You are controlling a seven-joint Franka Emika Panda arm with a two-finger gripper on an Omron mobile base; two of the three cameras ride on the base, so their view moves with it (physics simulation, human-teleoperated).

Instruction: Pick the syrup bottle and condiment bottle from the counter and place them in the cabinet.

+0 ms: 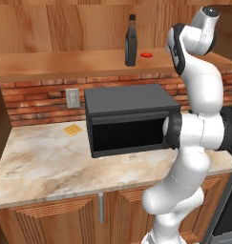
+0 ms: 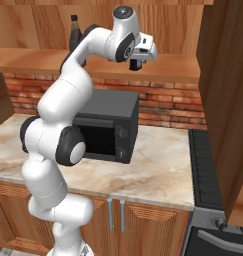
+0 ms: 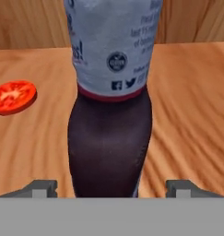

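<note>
Gripper [image 3: 111, 186] fingers are standing wide apart in the hand view, one tip low left and one low right, and the condiment bottle [image 3: 111, 106] is sitting upright between them, filling the middle of the frame. Neither tip is touching the glass as far as I can tell, so nothing is being held. A red tomato slice [image 3: 13, 96] is lying at the left edge on the shelf board.

Over in the left base view, the syrup bottle [image 1: 131, 40] is standing at top centre on the shelf of the cabinet [image 1: 65, 64], the tomato slice [image 1: 146, 55] just right of it. The microwave [image 1: 129, 119] is sitting mid-frame on the counter [image 1: 41, 162]. The arm's upper links are blocking the gripper itself.

In the right base view, the gripper [image 2: 136, 63] is hanging in the upper middle over the cabinet [image 2: 168, 67] shelf, with the syrup bottle [image 2: 74, 32] peeking out upper left behind the arm.

My read: the second bottle is placed and released. Next calls for backing straight off without tipping it.
</note>
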